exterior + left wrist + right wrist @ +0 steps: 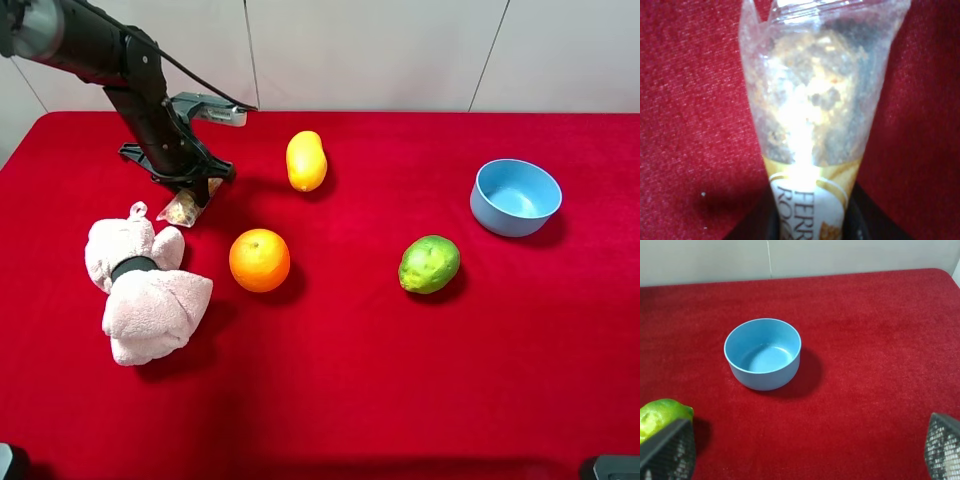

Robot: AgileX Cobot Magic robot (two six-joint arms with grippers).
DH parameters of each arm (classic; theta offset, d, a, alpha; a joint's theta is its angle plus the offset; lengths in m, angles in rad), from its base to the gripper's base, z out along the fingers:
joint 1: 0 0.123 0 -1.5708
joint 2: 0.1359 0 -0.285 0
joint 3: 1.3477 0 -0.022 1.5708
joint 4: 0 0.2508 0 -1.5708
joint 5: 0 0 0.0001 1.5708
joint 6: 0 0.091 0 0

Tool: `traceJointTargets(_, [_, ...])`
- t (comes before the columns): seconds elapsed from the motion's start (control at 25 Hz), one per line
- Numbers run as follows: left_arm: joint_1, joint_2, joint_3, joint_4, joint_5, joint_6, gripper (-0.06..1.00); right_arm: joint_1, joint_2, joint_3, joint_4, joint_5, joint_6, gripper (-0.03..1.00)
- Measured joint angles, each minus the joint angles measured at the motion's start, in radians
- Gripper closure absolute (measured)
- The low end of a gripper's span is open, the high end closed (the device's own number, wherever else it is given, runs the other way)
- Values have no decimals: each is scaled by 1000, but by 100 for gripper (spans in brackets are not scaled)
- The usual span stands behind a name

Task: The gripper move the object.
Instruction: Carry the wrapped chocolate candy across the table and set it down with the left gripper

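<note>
Clear packet [810, 100] within left end effector [193, 198]

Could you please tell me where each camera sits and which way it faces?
Exterior high: mounted high, looking down on the red table; the left arm shows, left gripper on the snack packet.
Left wrist: on that arm, facing the packet close up; dark jaws at its base.
Right wrist: faces the blue bowl and green fruit; right gripper fingertips show, apart.
Shared: bowl and green fruit, exterior and right wrist.

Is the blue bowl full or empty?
Empty. The blue bowl shows only its bare, shiny blue inside in the right wrist view; nothing lies in it.
</note>
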Motion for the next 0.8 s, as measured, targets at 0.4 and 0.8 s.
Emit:
traceJointTargets(0.4, [0, -74, 0, -2, 41, -17, 72, 0, 0, 0, 0, 0, 0, 27])
traceJointTargets(0.8, [0, -112, -133, -4, 244, -42, 72, 0, 0, 0, 0, 1, 0, 27])
